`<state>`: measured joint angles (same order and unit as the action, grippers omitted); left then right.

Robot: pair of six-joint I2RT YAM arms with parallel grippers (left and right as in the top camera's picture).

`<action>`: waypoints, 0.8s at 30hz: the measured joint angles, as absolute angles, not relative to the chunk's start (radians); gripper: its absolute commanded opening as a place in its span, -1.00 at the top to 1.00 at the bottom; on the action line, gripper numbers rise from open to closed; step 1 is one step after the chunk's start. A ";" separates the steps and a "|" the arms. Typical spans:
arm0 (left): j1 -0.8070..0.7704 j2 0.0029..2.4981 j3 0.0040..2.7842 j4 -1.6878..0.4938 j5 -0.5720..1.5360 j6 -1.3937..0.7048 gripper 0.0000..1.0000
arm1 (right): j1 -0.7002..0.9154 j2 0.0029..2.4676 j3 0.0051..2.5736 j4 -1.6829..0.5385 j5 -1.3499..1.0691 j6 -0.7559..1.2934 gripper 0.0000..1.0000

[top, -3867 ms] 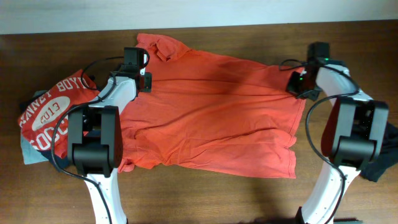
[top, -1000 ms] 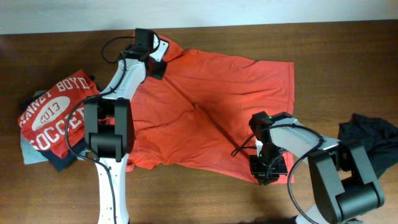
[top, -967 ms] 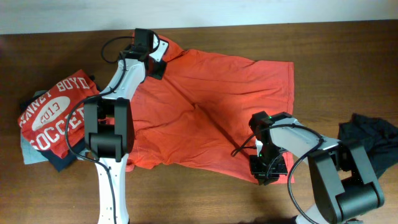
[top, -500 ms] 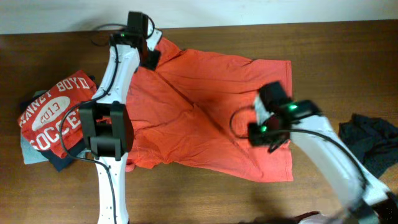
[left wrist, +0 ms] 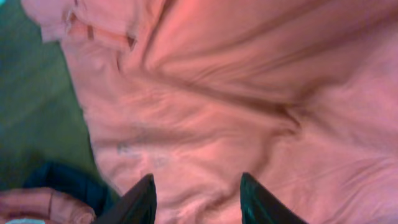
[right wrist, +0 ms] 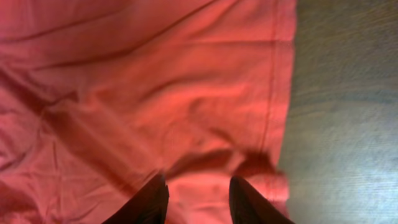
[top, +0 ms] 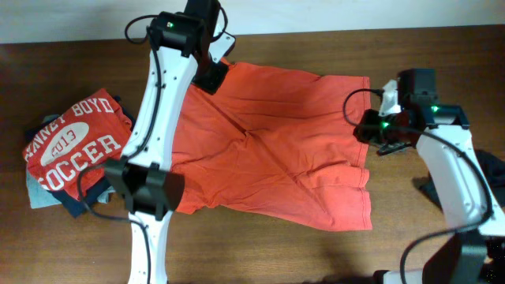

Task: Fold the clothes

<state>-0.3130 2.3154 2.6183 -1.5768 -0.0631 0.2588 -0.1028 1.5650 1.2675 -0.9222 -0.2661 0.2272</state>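
Overhead: orange-red shirt (top: 268, 150) flat on table (top: 442, 55), red SOCCER tee (top: 75, 146) beside.

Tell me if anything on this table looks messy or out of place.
The orange shirt isn't lying flat: deep creases run diagonally across its middle, and its right hem is puckered. The red SOCCER tee, left of it, lies crooked.
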 measured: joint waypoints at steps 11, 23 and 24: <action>-0.288 1.852 2.346 -1.682 -0.113 0.155 0.08 | -0.150 1.681 1.267 -0.772 -0.316 0.227 0.09; -0.338 1.692 1.474 -1.057 0.072 0.135 0.09 | -0.150 1.822 1.267 -0.644 -0.321 0.257 0.43; -0.348 1.718 1.422 -1.023 0.081 0.150 0.10 | -0.150 1.837 1.267 -0.633 -0.321 0.271 0.45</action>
